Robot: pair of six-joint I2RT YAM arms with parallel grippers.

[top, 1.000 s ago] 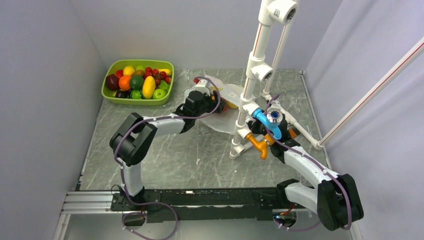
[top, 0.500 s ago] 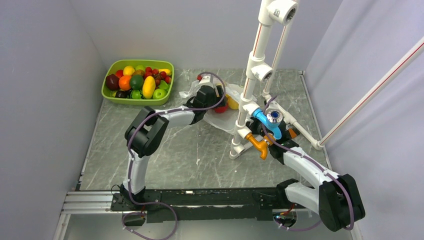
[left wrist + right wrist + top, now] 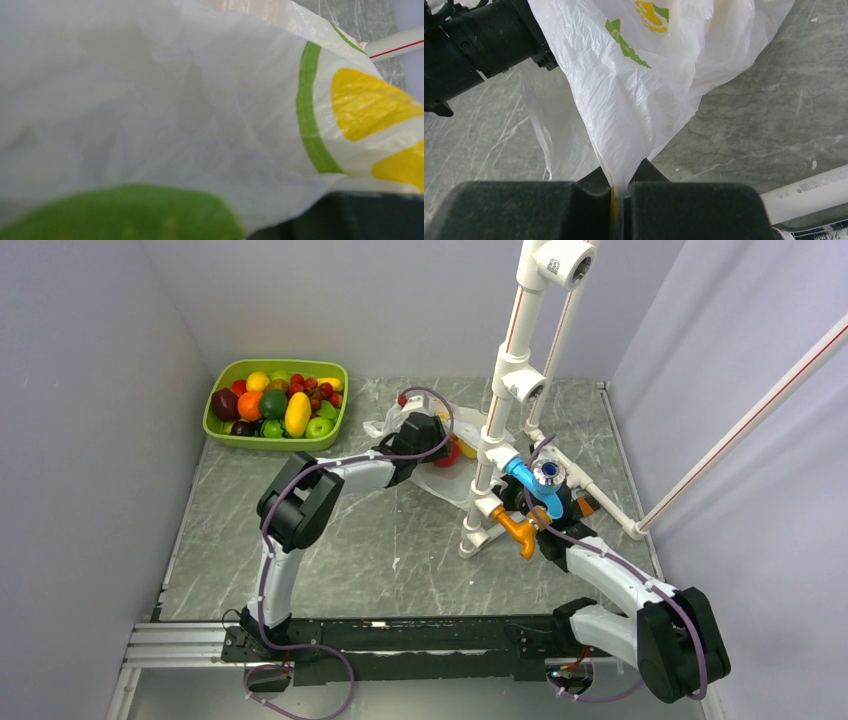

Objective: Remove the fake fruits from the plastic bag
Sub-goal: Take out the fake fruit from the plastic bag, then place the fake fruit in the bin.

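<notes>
Grey print runs along one white plastic pipe (image 3: 809, 192), too small to read. One thin white plastic bag (image 3: 639, 90), printed with yellow lemon slices and green leaves, lies on the grey marbled tabletop (image 3: 380, 540). The right fingers (image 3: 574, 210) pinch its film, fully closed. The left fingers (image 3: 440, 440) sit at its mouth beside one red apple (image 3: 453, 453); how far they are open I cannot tell.

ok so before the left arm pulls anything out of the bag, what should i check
1. right claw clamped on plastic bag: ok
2. left claw at bag mouth: ok
3. left claw closed on a fruit: cannot tell, its camera shows mostly plastic and something green close in
4. fruit within reach: ok, red apple beside left claw
5. left arm clear of white pipe frame: ok
</notes>
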